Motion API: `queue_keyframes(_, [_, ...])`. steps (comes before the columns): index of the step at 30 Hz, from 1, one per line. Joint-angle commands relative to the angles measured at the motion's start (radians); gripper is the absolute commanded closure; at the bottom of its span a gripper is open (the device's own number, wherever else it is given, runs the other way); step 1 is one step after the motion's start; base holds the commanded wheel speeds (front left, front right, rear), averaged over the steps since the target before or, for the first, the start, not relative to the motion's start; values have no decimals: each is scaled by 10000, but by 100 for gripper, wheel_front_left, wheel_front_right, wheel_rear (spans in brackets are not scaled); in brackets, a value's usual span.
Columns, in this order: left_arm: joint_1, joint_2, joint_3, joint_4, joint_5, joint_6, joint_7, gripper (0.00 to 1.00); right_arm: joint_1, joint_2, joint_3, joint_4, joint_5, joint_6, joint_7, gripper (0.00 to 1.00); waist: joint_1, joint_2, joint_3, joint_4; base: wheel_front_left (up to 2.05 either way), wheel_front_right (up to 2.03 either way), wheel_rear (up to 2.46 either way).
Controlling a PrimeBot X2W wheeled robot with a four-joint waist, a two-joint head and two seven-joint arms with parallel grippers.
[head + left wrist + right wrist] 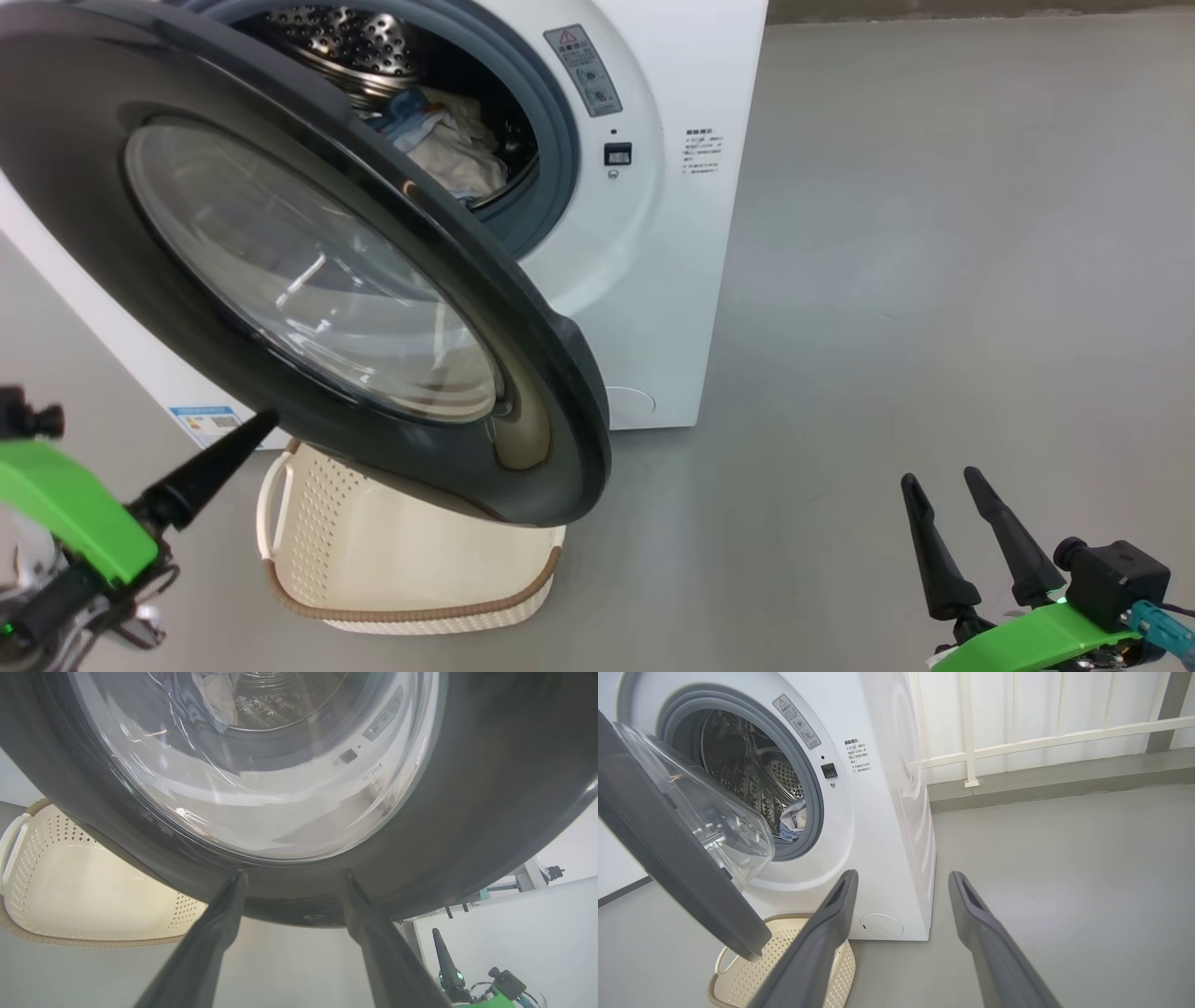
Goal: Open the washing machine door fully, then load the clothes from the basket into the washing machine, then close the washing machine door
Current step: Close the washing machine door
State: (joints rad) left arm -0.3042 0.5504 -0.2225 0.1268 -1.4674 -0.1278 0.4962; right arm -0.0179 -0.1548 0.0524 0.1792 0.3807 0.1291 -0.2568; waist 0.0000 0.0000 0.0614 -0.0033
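Note:
The white washing machine (672,280) stands with its black washing machine door (308,280) swung partly open over the basket (401,560). No garment shows in the part of the basket I can see. The clothes (448,140), cream and light blue, lie in the steel drum. My left gripper (293,877) is open, its fingertips (238,879) at the door's lower rim; whether they touch it I cannot tell. One left finger (215,462) points at the door's edge in the head view. My right gripper (938,481) is open and empty, low at the right, away from the machine.
Bare grey floor (934,280) spreads to the right of the machine. A white railing (1041,742) and a low kerb run behind it in the right wrist view. The door overhangs much of the basket.

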Motion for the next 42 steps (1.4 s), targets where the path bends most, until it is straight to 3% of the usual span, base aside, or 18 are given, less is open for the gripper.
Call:
queue_keyframes(1, [-195, 399, 545, -146, 3, -29, -241, 0, 32, -164, 176, -258, 59, 16, -49, 0, 0, 0, -13, 29, 0, 0, 0])
queue_keyframes(16, [1727, 44, -90, 263, 474, -29, -4121, 0, 259, -349, -264, -183, 160, 16, -49, 0, 0, 0, -178, -64, 0, 0, 0])
queue_keyframes(24, [2017, 258, -1573, 1572, 2160, -29, -6978, 0, 280, -349, -371, -145, 176, 16, -49, 0, 0, 0, -149, -427, 0, 0, 0])
queue_keyframes(28, [1873, 97, -1974, 2313, 3039, -29, -7527, 0, 306, -294, -456, -176, 153, 16, -49, 0, 0, 0, -93, -615, 0, 0, 0])
queue_keyframes(34, [1925, -766, -489, 2548, 5219, -29, -7575, 0, 384, -225, -637, -250, 131, 16, -49, 0, 0, 0, -58, -847, 0, 0, 0])
queue_keyframes(42, [2398, -1850, 1193, 1762, 8026, -29, -7577, 0, 345, -171, -723, -306, 91, 16, -49, 0, 0, 0, 9, -1088, 0, 0, 0])
